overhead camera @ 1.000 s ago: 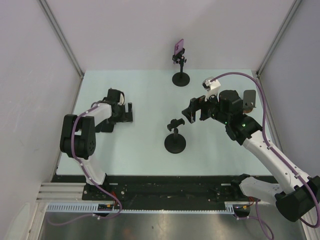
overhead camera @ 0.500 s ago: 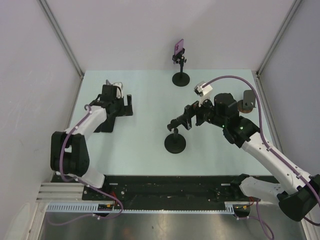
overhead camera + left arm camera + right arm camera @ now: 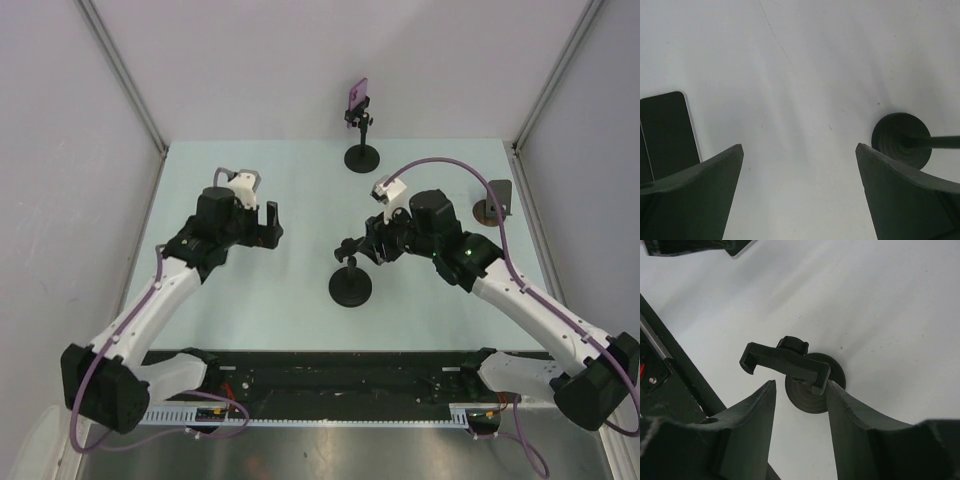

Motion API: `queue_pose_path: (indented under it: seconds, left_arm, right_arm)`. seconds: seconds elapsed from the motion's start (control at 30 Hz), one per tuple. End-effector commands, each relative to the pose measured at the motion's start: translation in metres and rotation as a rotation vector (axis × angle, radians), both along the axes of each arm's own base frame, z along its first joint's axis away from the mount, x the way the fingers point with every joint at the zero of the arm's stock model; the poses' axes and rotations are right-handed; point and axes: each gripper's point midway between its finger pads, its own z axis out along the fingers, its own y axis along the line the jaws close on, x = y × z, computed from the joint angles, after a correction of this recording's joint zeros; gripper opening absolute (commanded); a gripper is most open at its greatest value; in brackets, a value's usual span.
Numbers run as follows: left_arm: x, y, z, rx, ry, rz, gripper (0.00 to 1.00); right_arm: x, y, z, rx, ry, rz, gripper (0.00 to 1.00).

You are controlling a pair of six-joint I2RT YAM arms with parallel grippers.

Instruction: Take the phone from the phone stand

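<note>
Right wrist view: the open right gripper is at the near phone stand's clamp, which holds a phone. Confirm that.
Not quite: the clamp is empty. The right wrist view shows nothing in it; the open right gripper is at the near phone stand as stated.

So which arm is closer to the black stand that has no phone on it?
Right. The right gripper is right by the clamp of the empty stand, jaws open. The left gripper is off to the stand's left, apart from it.
</note>
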Motion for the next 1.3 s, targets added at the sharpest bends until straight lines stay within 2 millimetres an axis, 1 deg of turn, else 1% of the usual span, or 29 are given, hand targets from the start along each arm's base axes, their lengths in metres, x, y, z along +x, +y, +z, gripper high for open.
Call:
queue_pose_path:
  seconds: [0.0,0.13,0.17,0.2,0.23,0.27,0.33,0.37,0.47,0.57,0.63,0.67,0.7,0.77,0.8,0.83,0.87,0.97,1.0,1.07,1.1,1.17,1.2,1.23,1.27]
  left_arm:
    - [-0.016,0.002,0.025,-0.014,-0.148,-0.05,1.0]
    - [-0.03,0.009,0.025,-0.004,-0.196,-0.062,1.0]
    - [-0.033,0.011,0.019,0.004,-0.191,-0.062,1.0]
    - [-0.036,0.012,0.023,0.001,-0.212,-0.063,1.0]
    - [-0.037,0.014,0.022,0.008,-0.216,-0.064,1.0]
    - [-0.039,0.015,0.017,0.014,-0.209,-0.065,1.0]
    - [-0.042,0.017,0.016,0.02,-0.218,-0.068,1.0]
    - [-0.044,0.018,0.013,0.023,-0.215,-0.069,1.0]
    - [-0.046,0.018,0.01,0.028,-0.217,-0.075,1.0]
    - [-0.048,0.017,0.011,0.027,-0.226,-0.086,1.0]
    - [-0.048,0.017,0.011,0.024,-0.229,-0.09,1.0]
    - [-0.048,0.017,0.011,0.024,-0.229,-0.09,1.0]
    - [-0.048,0.017,0.011,0.023,-0.232,-0.089,1.0]
    - [-0.049,0.017,0.01,0.021,-0.236,-0.091,1.0]
    - [-0.049,0.016,0.01,0.019,-0.238,-0.094,1.0]
    - [-0.049,0.017,0.01,0.019,-0.243,-0.089,1.0]
    - [-0.05,0.017,0.008,0.019,-0.242,-0.091,1.0]
    - [-0.05,0.018,0.008,0.024,-0.249,-0.084,1.0]
    - [-0.05,0.019,0.009,0.044,-0.263,-0.092,1.0]
    - [-0.049,0.022,0.011,0.055,-0.274,-0.08,1.0]
    - [-0.049,0.022,0.013,0.057,-0.285,-0.077,1.0]
    - [-0.049,0.026,0.012,0.066,-0.283,-0.062,1.0]
    - [-0.049,0.027,0.012,0.072,-0.286,-0.055,1.0]
    - [-0.049,0.028,0.012,0.077,-0.289,-0.052,1.0]
    - [-0.049,0.03,0.012,0.082,-0.292,-0.045,1.0]
  right_arm:
    - [0.001,0.008,-0.012,-0.041,0.026,0.001,0.47]
    - [0.01,0.004,-0.022,-0.084,0.032,-0.053,0.45]
    - [0.012,0.004,-0.023,-0.094,0.029,-0.055,0.45]
    - [0.013,0.003,-0.024,-0.097,0.03,-0.06,0.44]
    - [0.014,0.005,-0.029,-0.108,0.037,-0.058,0.43]
    - [0.016,0.005,-0.029,-0.114,0.033,-0.062,0.43]
    - [0.018,0.005,-0.034,-0.134,0.036,-0.077,0.43]
    - [0.019,0.005,-0.035,-0.138,0.034,-0.082,0.43]
    - [0.022,0.005,-0.036,-0.144,0.028,-0.094,0.38]
    - [0.024,0.007,-0.031,-0.134,0.01,-0.094,0.34]
    - [0.026,0.008,-0.026,-0.129,-0.004,-0.093,0.28]
    - [0.027,0.008,-0.027,-0.137,-0.003,-0.092,0.25]
    - [0.028,0.008,-0.026,-0.139,-0.005,-0.092,0.19]
    - [0.03,0.007,-0.024,-0.144,-0.009,-0.103,0.11]
    - [0.031,0.005,-0.022,-0.146,-0.017,-0.109,0.03]
    - [0.035,0.002,-0.019,-0.164,-0.041,-0.109,0.0]
    - [0.036,0.0,-0.017,-0.171,-0.047,-0.114,0.0]
    - [0.051,-0.017,-0.008,-0.188,-0.082,-0.151,0.0]
    - [0.061,-0.031,-0.004,-0.189,-0.09,-0.192,0.0]
    - [0.076,-0.048,0.006,-0.191,-0.128,-0.234,0.0]
    - [0.088,-0.066,0.009,-0.196,-0.14,-0.285,0.0]
    - [0.104,-0.087,0.019,-0.208,-0.183,-0.332,0.0]
    - [0.111,-0.094,0.022,-0.2,-0.199,-0.344,0.0]
    - [0.126,-0.121,0.023,-0.205,-0.201,-0.409,0.0]
    - [0.133,-0.132,0.024,-0.199,-0.205,-0.429,0.0]
